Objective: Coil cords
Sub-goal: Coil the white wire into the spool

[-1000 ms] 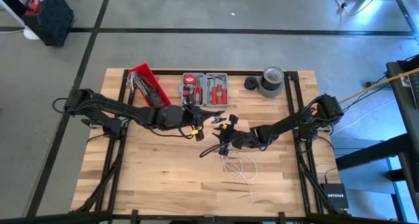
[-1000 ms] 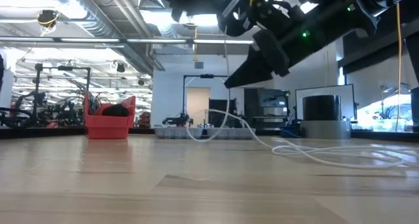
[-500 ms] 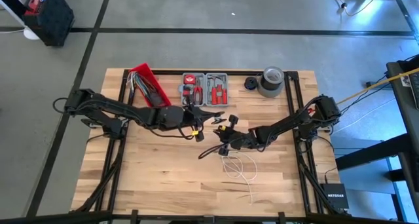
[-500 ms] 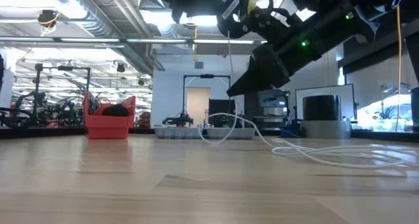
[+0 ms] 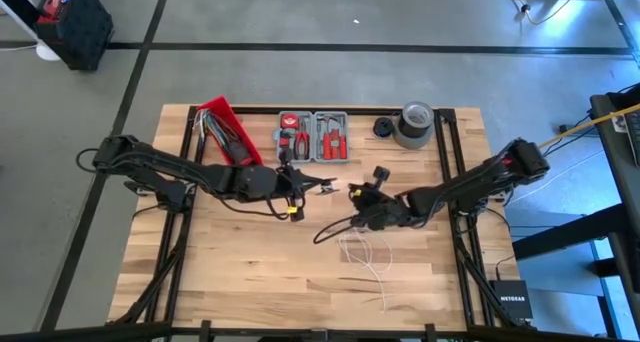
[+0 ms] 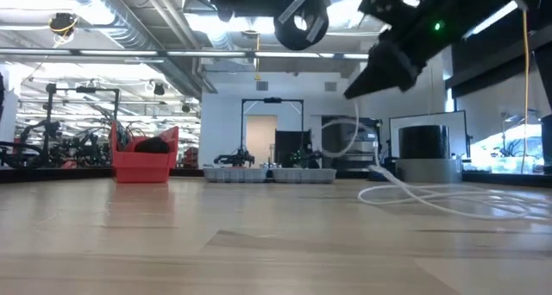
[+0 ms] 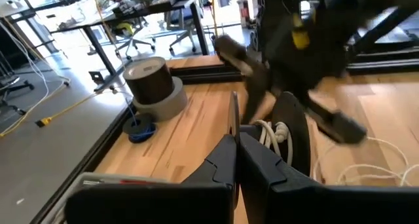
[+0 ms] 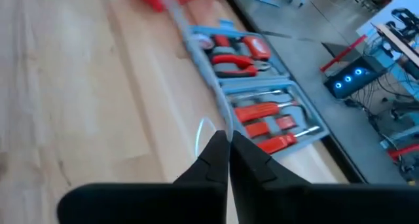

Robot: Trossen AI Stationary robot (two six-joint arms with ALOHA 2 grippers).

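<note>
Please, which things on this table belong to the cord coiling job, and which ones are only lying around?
For the job: white cord, pinched in the right gripper.
Only lying about: red bin; tool case; grey tape roll; small dark spool.

Both arms matte black, slim jointed links with loose black cable loops at the shoulder ends. Left arm (image 5: 200, 172) has a small yellow tag near the wrist. Right arm (image 5: 470, 185) shows a red spot at its elbow joint, and a green indicator light glows on its body in the low view. Fingers (image 7: 226, 162) are dark, smooth, tapering plastic wedges with a faint sheen.
</note>
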